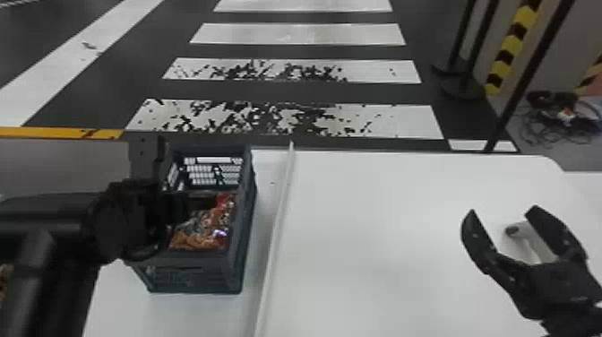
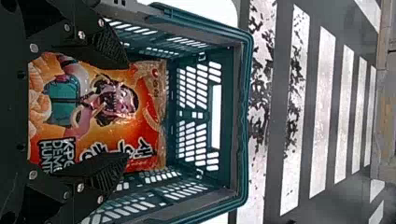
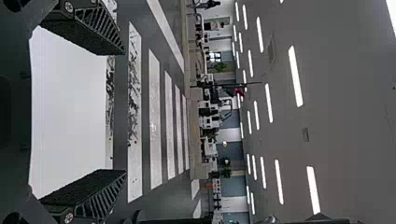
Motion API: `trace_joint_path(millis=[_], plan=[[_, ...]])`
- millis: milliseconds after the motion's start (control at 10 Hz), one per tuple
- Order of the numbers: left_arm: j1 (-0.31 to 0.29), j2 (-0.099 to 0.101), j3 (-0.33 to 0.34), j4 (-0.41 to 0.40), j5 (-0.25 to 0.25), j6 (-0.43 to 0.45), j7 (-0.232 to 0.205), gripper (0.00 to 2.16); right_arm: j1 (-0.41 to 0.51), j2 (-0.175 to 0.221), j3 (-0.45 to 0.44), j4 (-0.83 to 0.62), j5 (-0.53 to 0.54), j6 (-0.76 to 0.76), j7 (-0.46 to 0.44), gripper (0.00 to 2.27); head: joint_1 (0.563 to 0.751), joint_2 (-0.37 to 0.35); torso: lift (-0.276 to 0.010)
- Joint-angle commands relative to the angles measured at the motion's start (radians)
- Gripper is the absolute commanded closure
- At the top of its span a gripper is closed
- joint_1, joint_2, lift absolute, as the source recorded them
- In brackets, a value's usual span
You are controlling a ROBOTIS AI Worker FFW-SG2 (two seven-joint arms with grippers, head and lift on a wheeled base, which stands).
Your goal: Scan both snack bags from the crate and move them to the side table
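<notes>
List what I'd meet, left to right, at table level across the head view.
Black jointed left arm → dark blue-grey plastic crate holding a shiny orange snack bag → long, narrow white strip → black two-fingered right gripper.

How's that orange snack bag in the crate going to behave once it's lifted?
The snack bag looks like thin, glossy, creased film, so it'll probably flex and may slip. It looks plump, so likely light for its size.
</notes>
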Motion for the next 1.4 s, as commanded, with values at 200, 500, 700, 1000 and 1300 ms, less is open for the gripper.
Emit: trace_joint_path(millis=[200, 500, 700, 1000, 1300], plan=[[-0.042, -0.016, -0.015, 0.1, -0.031, 0.0, -0.006, 0.37, -0.009, -0.017, 0.002, 0.017, -0.01, -0.008, 0.0, 0.09, 0.695, 0.046, -0.095], [-0.084, -0.061, -0.041, 0.213, -0.077, -0.052, -0.021, 0.37, -0.009, -0.032, 0.008, 0.03, -0.03, -0.036, 0.0, 0.09, 0.695, 0.036, -0.095], [-0.113, -0.068, -0.064, 0.278, -0.103, -0.077, -0.027, 0.37, -0.009, -0.046, 0.008, 0.037, -0.039, -0.048, 0.002, 0.09, 0.695, 0.02, -0.095], [-0.125, -0.079, -0.078, 0.353, -0.145, -0.095, -0.049, 0.47, 0.001, -0.052, 0.009, 0.043, -0.044, -0.091, 0.006, 0.09, 0.695, 0.009, -0.095], [-0.093, -0.081, -0.068, 0.37, -0.141, -0.169, -0.045, 1.54, 0.008, -0.053, 0.009, 0.051, -0.059, -0.128, 0.008, 0.09, 0.695, 0.01, -0.095]])
